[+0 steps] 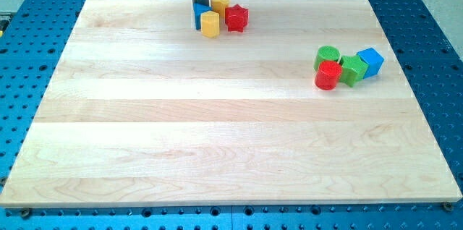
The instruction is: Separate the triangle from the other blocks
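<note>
**Triangle not separated yet, push barely begun**

Nearest part of the tabletop (217,150) is bare. Mid-depth at the view's right, a cluster well apart from the task's thing: red cylinder (327,75), green block (352,69), green cylinder (328,56), blue cube (371,61), all touching or just beside each other.

Far edge, view's top left of centre: blue triangle (197,17) packed in with a yellow block (210,24), a second yellow block (219,2) and a red star-shaped block (236,18). Triangle touches the nearer yellow block.

My tip (200,4) sits right at the triangle's far side, seemingly touching; exact contact hard to tell. No fingers on this rig, just a rod, so nothing to open or close.

Judgement: nothing done yet; the triangle must be slid clear of its three neighbours.
</note>
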Robot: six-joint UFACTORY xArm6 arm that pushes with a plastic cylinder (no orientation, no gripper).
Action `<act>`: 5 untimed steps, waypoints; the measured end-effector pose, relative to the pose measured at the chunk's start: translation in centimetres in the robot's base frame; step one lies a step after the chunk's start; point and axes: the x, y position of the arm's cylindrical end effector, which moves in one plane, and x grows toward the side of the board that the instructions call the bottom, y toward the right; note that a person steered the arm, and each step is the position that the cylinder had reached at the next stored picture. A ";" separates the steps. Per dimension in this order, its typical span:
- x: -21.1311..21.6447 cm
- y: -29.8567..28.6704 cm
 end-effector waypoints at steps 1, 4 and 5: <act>3.1 0.3; 3.9 -4.1; 12.5 -2.0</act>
